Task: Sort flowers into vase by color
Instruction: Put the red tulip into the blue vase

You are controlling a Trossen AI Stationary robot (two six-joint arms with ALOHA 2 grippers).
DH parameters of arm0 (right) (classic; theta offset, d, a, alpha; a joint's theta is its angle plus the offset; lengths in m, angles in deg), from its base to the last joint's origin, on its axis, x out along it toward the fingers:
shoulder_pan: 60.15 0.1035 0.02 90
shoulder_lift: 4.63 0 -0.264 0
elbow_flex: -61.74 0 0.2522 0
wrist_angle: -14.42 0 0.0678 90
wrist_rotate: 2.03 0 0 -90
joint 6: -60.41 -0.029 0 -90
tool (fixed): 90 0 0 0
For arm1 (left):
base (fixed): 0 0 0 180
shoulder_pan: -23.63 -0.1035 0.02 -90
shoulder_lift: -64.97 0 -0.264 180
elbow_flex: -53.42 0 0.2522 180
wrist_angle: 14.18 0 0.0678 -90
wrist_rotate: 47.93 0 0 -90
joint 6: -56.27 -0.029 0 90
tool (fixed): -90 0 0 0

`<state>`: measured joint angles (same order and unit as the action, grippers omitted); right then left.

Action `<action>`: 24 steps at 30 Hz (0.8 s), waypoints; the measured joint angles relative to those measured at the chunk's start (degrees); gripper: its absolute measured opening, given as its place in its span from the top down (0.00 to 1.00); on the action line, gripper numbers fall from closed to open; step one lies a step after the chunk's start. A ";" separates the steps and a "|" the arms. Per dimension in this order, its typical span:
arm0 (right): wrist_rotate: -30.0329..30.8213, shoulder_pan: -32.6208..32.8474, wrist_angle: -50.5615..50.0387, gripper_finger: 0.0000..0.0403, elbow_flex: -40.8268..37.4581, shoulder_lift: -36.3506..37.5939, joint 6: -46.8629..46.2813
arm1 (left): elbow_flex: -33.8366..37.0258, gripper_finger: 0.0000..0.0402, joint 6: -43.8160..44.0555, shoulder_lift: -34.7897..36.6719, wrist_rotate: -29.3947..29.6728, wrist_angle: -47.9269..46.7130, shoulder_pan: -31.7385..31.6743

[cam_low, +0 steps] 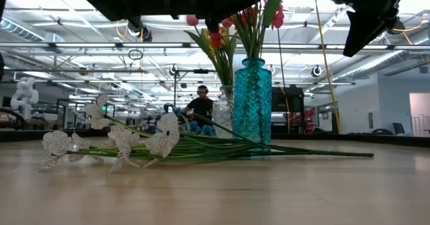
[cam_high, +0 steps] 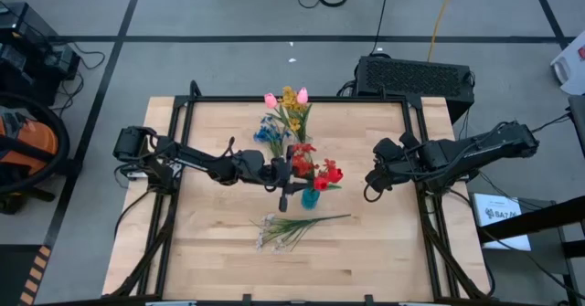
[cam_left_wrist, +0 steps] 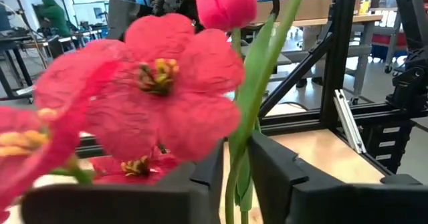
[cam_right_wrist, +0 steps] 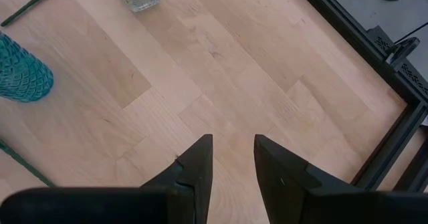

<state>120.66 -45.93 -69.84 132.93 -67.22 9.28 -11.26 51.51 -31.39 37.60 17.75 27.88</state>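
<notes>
A teal vase (cam_high: 310, 198) (cam_low: 253, 101) stands mid-table with red blooms (cam_high: 315, 167) in it. My left gripper (cam_high: 287, 173) (cam_left_wrist: 235, 160) reaches in level from the table's left at bloom height. Its fingers stand a little apart, on either side of the green stem (cam_left_wrist: 237, 184) of a pink-red tulip (cam_left_wrist: 224, 3). Behind it, a clear vase (cam_low: 224, 111) holds yellow and pink flowers (cam_high: 285, 116). A white spray (cam_high: 288, 226) (cam_low: 121, 141) lies flat on the table near the teal vase. My right gripper (cam_high: 370, 180) (cam_right_wrist: 233, 147) hangs open above bare wood to the right. My left gripper has the tulip's stem (cam_left_wrist: 237, 184) and a leaf between its two fingers, which come in level from the table's left and lie across the upright stem. A strip of table shows between the stem and one finger (cam_left_wrist: 207, 177). Whether the other finger touches the stem, I cannot tell.
A black frame rail (cam_high: 302, 98) runs around the tabletop, with uprights at the corners. Bare wood lies at the table's near edge and on its right side, under my right gripper. A person sits far off in the room beyond the table (cam_low: 200, 107).
</notes>
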 joint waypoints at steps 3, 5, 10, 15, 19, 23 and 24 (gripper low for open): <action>0.00 -0.01 0.02 0.75 0.00 0.00 0.00 | 0.00 0.74 -0.02 0.22 -0.02 -0.12 0.02; 0.00 -0.01 0.02 0.75 0.00 0.00 0.00 | 0.00 0.71 -0.02 0.73 0.00 -0.40 0.16; 0.00 0.01 0.36 0.75 0.00 0.00 -0.07 | -0.04 0.68 -0.02 3.35 0.11 -3.75 0.44; 0.02 -0.01 1.56 0.75 0.00 0.00 0.26 | -0.04 0.68 1.53 6.25 1.76 -11.07 1.17; 0.05 0.01 2.90 0.75 0.00 0.00 0.83 | -0.04 0.68 5.67 8.43 2.27 -15.15 1.46; 0.07 0.00 3.23 0.75 0.00 0.00 0.85 | -0.04 0.68 7.44 10.09 2.45 -17.37 2.16; 0.07 -0.01 3.22 0.75 0.00 0.00 0.85 | -0.04 0.68 7.45 10.31 2.45 -17.32 2.32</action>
<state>120.72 -45.93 -66.62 132.93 -67.22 10.13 -11.31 58.97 -21.08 40.05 0.42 30.20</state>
